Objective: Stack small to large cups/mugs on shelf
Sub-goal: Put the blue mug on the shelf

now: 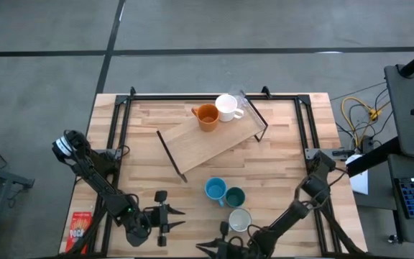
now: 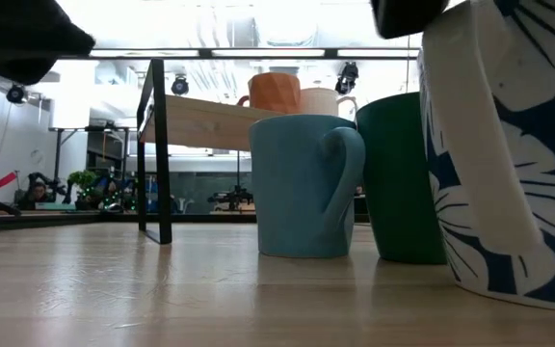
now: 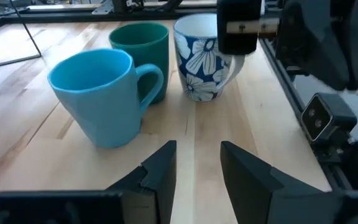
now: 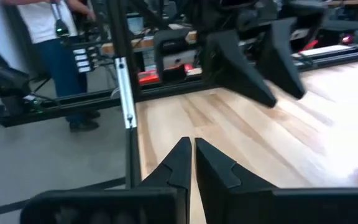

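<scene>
Two mugs already sit on the shelf (image 1: 214, 140) — the orange mug (image 1: 207, 116) and the white mug (image 1: 226, 107), side by side at its far end. Three wait on the table near you: light blue mug (image 1: 215, 189), dark teal mug (image 1: 235, 196), floral mug (image 1: 239, 219), crowded almost touching. Your right gripper (image 4: 191, 163) is pinched shut on nothing at the table's near edge; the left gripper (image 3: 196, 168) stands narrowly parted, empty, facing the trio. Reach into that cluster carelessly and a finger could nudge a neighbour over — the spacing leaves little room.
</scene>
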Tool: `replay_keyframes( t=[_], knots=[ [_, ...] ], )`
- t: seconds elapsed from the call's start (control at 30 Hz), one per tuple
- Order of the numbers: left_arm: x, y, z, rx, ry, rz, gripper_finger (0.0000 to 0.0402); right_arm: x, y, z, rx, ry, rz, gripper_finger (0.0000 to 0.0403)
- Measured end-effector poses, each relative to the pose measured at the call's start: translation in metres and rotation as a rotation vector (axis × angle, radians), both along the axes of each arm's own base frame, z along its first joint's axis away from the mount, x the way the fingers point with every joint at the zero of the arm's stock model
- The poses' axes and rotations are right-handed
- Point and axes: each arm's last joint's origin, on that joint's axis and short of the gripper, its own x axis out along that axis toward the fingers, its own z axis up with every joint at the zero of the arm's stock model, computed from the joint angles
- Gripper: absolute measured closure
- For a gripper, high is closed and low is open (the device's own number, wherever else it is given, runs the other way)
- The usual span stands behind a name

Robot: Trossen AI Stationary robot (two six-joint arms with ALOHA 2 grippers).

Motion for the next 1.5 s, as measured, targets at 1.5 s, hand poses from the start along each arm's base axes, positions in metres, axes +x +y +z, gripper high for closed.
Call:
replay_keyframes(
  t=[1.5],
  knots=[
    [0.002, -0.002, 0.000, -0.019, -0.026, 0.010, 0.0291, -0.034, -0.016, -0.046, 0.032, 0.137, -0.342, 0.0390]
  ],
)
